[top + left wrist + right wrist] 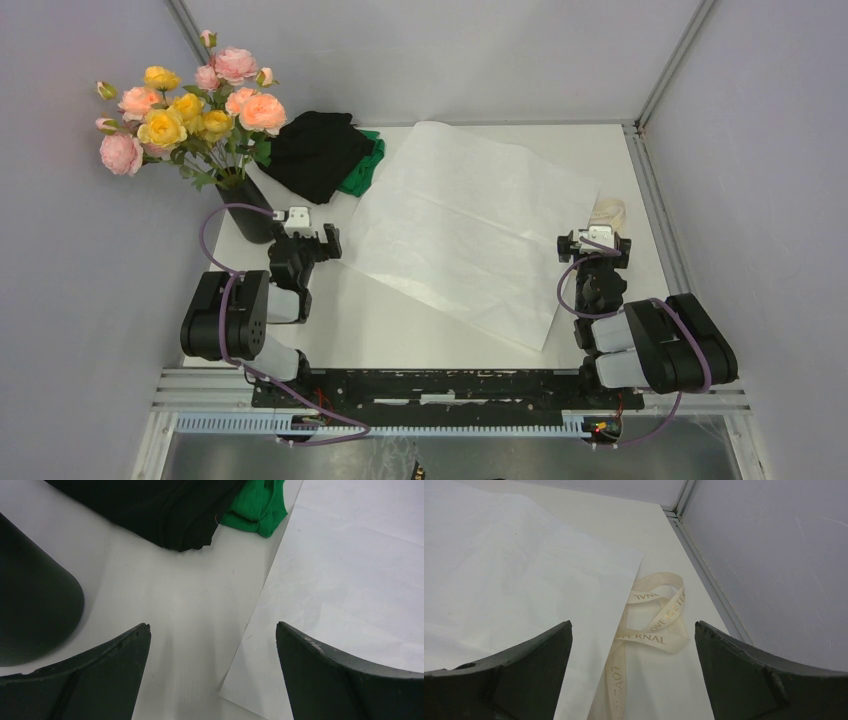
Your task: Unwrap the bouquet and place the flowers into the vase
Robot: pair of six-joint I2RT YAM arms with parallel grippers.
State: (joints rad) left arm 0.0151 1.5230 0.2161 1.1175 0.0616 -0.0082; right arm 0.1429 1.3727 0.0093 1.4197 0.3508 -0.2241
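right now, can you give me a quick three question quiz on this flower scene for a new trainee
1. True or false: the roses stand in the black vase.
2. Multiple choice: the cream ribbon lies A) inside the vase, B) by the right edge of the white paper sheet, C) on top of the roses.
3. Fill in: the left gripper and right gripper both hold nothing, and their jaws are ____.
Key: 1 true; 2 B; 3 open.

- Bare table lane between vase and paper sheet: passable.
- Lane's far end blocked by cloth heap.
- Flat ribbon at sheet's right edge; gap to wall looks narrow, uncertain.
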